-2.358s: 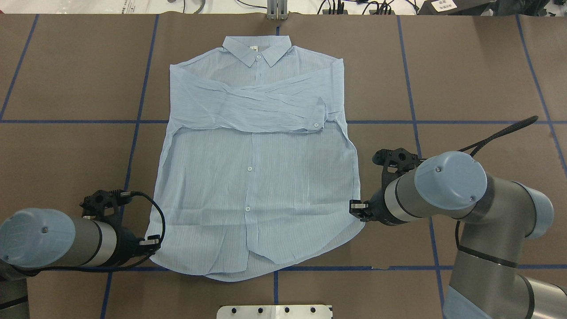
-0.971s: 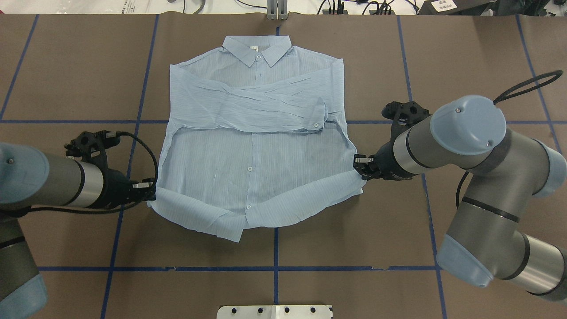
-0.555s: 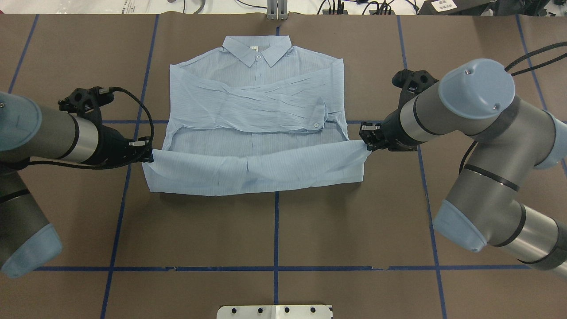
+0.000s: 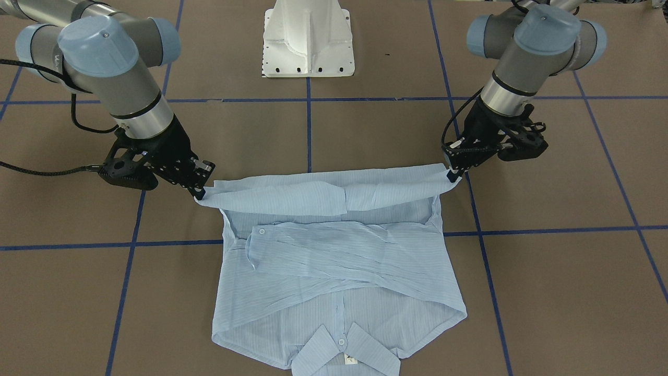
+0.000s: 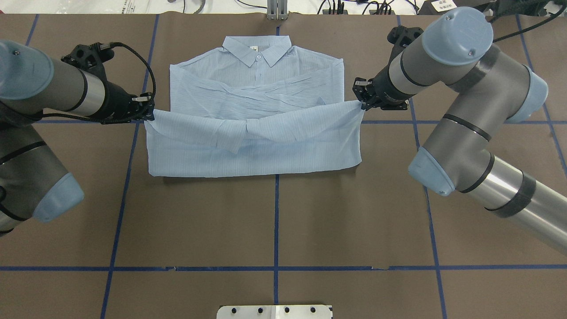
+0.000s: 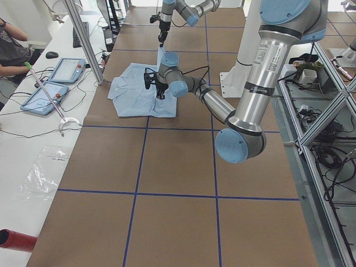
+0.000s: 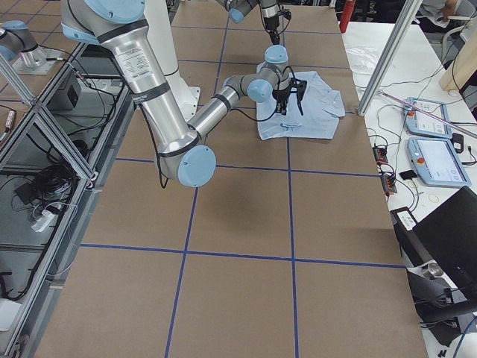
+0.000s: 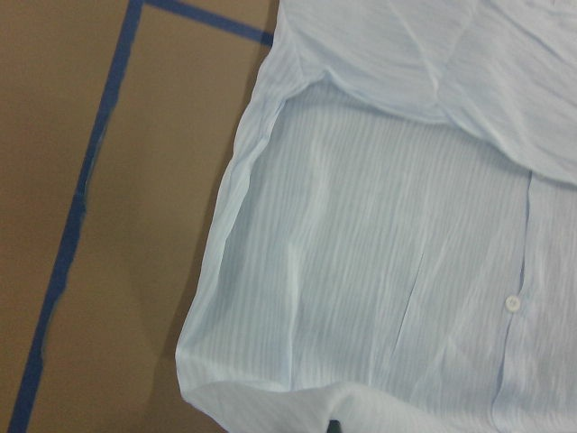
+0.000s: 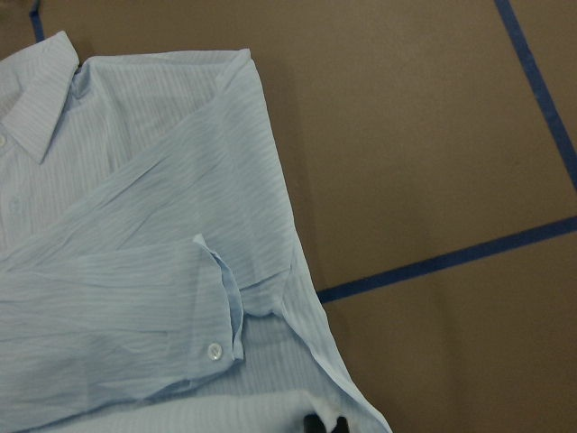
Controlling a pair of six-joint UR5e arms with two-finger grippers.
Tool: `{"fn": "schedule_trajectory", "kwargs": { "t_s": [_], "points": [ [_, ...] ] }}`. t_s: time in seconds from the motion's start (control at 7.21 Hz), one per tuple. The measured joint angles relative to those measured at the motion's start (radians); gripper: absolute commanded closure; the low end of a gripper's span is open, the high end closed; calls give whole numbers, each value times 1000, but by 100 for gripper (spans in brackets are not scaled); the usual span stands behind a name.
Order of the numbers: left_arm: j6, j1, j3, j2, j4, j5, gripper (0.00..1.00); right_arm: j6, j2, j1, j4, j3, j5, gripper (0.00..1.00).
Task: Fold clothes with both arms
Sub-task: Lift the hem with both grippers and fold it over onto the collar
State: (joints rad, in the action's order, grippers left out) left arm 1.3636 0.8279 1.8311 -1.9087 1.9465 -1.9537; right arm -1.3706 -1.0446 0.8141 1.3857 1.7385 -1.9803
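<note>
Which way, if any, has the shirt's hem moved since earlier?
Yes. The shirt hem went from the near tape line up to the far tape line, toward the collar.

table: brown cover [image 5: 199,221], marked into squares by blue tape lines [image 5: 221,268]
side bench: white [image 6: 22,144], along the table's edge
on bench: two tablets [image 6: 68,69], a mouse [image 6: 52,54], a clear plastic bag [image 6: 47,172]
person: at the bench [image 6: 11,53], partly in view

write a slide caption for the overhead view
Left pincer and right pincer grip the shirt by its hem corners, lower half doubled over crossed sleeves, short of the collar.
</note>
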Motion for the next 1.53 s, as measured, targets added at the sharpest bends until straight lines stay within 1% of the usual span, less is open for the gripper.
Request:
{"fn": "schedule_trajectory", "kwargs": {
  "t_s": [0.28,0.55,0.69,0.97,1.11,1.25,1.53],
  "points": [
    [-9,42,-81,-62,2,0,100,1,87,27,-40,-131,-2,100],
    [-25,82,-198,-143,20,-1,100,6,166,55,-56,-255,-3,100],
    [-29,97,-281,-180,68,-2,100,12,186,72,-85,-312,-6,100],
    [-32,108,-468,-249,206,-1,100,20,208,96,-142,-401,-15,100],
    [-32,109,-524,-271,243,0,100,21,232,99,-153,-440,-16,100],
    [-32,109,-546,-281,257,1,100,22,256,100,-157,-474,-17,100],
    [-32,109,-558,-288,263,1,100,25,281,99,-161,-514,-17,100]
  ]
}}
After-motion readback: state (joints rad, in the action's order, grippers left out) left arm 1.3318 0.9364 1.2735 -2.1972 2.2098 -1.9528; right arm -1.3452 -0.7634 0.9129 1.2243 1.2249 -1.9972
